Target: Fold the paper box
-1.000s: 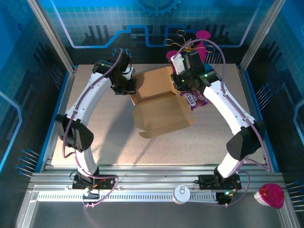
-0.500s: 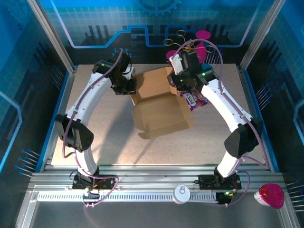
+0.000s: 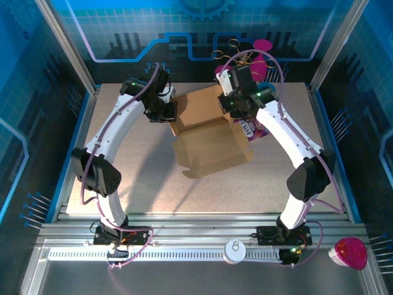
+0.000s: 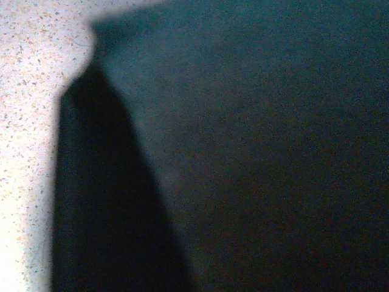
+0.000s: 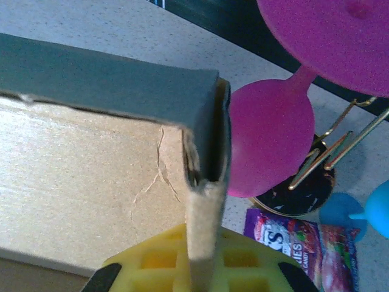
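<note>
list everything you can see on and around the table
paper box: 1, brown, far half of the table, partly folded
snack packet: 1, purple, right of the box
wire ornament: 1, magenta discs on gold wire, far edge
blue shapes: 2, beside the ornament, unclear what
round object: 1, white, near rail
dome-shaped object: 1, pink-red, near rail, right end
table: 1, speckled beige
left fingers: shut, at the box's far-left corner
right fingers: yellow pads, shut on a box wall

On table (image 3: 135, 184), paper box (image 3: 206, 132) center-rear; snack packet (image 3: 253, 129) just R of it; disc stand (image 3: 263, 46) behind packet.
</note>
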Controlling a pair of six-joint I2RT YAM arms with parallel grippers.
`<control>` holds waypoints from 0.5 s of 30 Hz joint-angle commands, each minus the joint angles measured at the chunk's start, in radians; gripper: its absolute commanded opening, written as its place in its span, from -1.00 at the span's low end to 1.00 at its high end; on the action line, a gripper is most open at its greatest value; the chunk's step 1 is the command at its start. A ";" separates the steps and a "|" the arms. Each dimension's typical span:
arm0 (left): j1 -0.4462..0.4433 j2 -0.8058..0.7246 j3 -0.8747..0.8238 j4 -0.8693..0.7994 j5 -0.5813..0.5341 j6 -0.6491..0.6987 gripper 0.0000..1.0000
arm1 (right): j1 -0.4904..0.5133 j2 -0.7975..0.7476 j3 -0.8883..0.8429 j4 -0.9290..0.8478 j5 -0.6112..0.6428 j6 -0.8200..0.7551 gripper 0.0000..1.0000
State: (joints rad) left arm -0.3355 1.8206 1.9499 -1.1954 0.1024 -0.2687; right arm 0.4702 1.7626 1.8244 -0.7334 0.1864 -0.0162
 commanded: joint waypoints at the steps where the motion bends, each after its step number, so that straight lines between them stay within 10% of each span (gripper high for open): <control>1: -0.005 -0.020 0.036 -0.018 0.009 -0.009 -1.00 | 0.029 0.030 0.056 -0.077 0.185 -0.012 -1.00; 10: -0.016 0.005 0.066 -0.058 -0.039 -0.021 -1.00 | 0.082 0.100 0.158 -0.224 0.393 0.027 -1.00; 15: -0.016 0.006 0.067 -0.052 -0.024 -0.021 -1.00 | 0.053 0.078 0.146 -0.215 0.236 0.064 -0.74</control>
State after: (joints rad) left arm -0.3508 1.8252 1.9743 -1.2106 0.0822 -0.2905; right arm 0.5533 1.8370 1.9598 -0.8726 0.4358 0.0372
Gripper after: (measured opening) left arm 0.084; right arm 0.120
